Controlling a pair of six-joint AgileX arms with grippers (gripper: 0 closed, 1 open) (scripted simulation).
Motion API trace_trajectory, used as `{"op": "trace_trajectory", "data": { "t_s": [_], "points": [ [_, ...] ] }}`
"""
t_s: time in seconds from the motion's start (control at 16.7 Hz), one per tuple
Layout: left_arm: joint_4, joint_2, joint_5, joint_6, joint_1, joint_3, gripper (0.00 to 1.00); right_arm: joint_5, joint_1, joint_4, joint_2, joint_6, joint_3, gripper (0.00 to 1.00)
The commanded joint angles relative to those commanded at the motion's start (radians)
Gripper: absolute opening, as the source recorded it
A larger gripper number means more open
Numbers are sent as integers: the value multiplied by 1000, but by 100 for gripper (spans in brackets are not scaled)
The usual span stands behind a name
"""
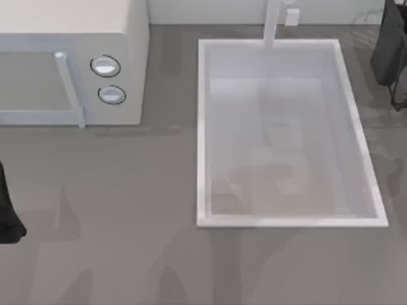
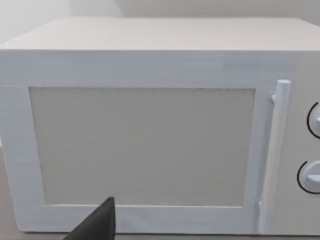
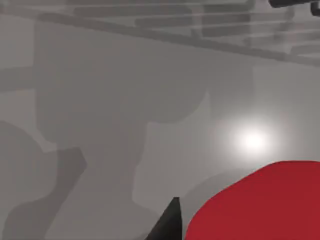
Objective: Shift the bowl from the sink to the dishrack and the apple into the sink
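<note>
A: Where does the sink [image 1: 365,159] sit?

B: On the right half of the grey bench [image 1: 127,210] in the top view, a white rectangular basin with its faucet post [image 1: 272,22] rising at the far rim. The basin floor looks bare and pale.

A: And the apple [image 3: 260,205]?

B: The right wrist view has a large bright red mass close under the camera, held up off the grey surface, with a dark fingertip [image 3: 170,220] of that arm's end effector just beside it. It is probably the apple, though the crop is too tight to be sure of the shape.

A: Is that end effector open or closed?

B: One cannot tell. The right arm [image 1: 391,51] is out of the top view; the dark shape at the far right edge, beyond the sink, is the dishrack.

A: The left arm [image 1: 7,216]?

B: Parked at the left edge of the bench, its camera facing the white microwave [image 2: 150,140], door handle [image 2: 272,150] and two knobs [image 1: 106,65]. Its end effector's grip cannot be judged.
</note>
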Motion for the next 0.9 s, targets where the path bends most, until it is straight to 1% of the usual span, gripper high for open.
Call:
{"op": "trace_trajectory", "data": {
  "t_s": [0.6,0.9],
  "points": [
    [0,0,0,0,0,0,100,308,427,925,-72,139,-301,0],
    [0,0,0,0,0,0,100,426,590,1301,-91,196,-413,0]
  ]
}}
